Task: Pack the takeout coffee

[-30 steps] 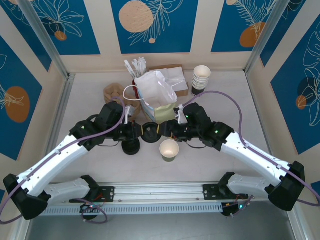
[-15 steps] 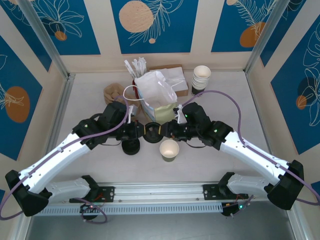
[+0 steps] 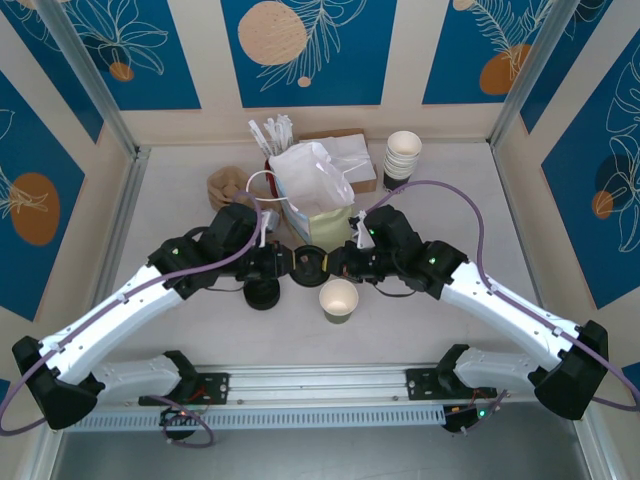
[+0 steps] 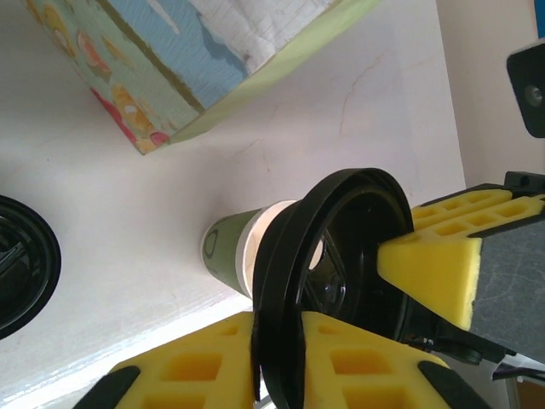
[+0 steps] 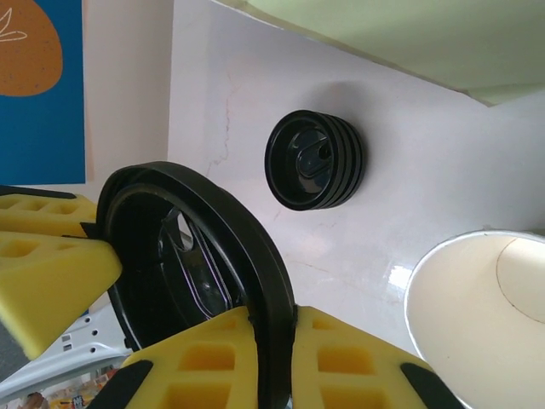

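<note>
Top view: the left gripper [image 3: 290, 263] and the right gripper [image 3: 330, 264] meet nose to nose over the middle of the table [image 3: 160, 200]. A black lid [image 3: 309, 261] is held roughly flat between them. The cup [image 3: 338, 300] stands upright and uncovered (cream inside), just toward the near edge from the lid and about midway between the left and right edges. A pile of lids [image 3: 262, 294] lies to its left, under the left gripper. A bag [image 3: 318, 215] stands just beyond the grippers toward the far edge. A stack of cups [image 3: 402, 155] stands near the far edge, right of the bag.

Left wrist view: the left gripper [image 4: 277, 341] has its two yellow pads [image 4: 196, 375] pressed against either side of the rim of the lid [image 4: 341, 247], pinching it. One pad of the right gripper [image 4: 430, 264] touches the opposite rim. The cup [image 4: 226, 256] shows beyond the lid, with a green band at its base, clear of the bag [image 4: 196, 60]. The pile of lids [image 4: 21, 264] sits at the left border.

Right wrist view: the right gripper [image 5: 272, 341] likewise pinches the rim of the lid [image 5: 179, 256] between its pads [image 5: 358, 366]. One pad of the left gripper [image 5: 51, 273] bears on the far rim. The pile of lids [image 5: 315, 160] lies on the table beyond. The mouth of the cup [image 5: 477, 315] shows at lower right, apart from the lid.
</note>
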You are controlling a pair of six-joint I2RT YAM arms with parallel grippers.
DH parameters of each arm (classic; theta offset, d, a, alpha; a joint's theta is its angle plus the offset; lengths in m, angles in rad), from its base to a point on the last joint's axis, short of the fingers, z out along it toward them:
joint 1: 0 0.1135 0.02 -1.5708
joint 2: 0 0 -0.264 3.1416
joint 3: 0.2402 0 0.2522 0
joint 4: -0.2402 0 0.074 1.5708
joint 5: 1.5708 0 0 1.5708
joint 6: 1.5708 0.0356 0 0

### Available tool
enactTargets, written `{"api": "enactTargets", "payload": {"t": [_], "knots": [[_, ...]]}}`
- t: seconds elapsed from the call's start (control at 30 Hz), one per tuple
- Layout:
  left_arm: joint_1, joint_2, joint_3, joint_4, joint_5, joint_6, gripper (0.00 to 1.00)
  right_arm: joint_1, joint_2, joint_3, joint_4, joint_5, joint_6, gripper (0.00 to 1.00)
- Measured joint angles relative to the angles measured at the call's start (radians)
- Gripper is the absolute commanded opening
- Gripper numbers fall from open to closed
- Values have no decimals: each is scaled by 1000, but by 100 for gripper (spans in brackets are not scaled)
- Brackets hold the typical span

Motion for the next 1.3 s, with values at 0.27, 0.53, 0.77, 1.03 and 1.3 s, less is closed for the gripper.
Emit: {"api": "enactTargets", "payload": {"t": [0.27,0.53,0.77,1.03,1.3], "knots": [[-13,5,34,31,4,10,44,-29,-24,9,-27,14,-11,0],[-13,4,114,34,0,57,56,-77,-48,9,-76,14,-24,0],[-16,-15,142,40,-34,280,61,-124,-48,12,-152,1,-56,0],[-24,-46,136,66,-34,627,59,-189,-61,34,-253,-70,-106,0],[-62,-66,79,134,62,1006,65,-256,24,138,-421,-203,-226,0]]}}
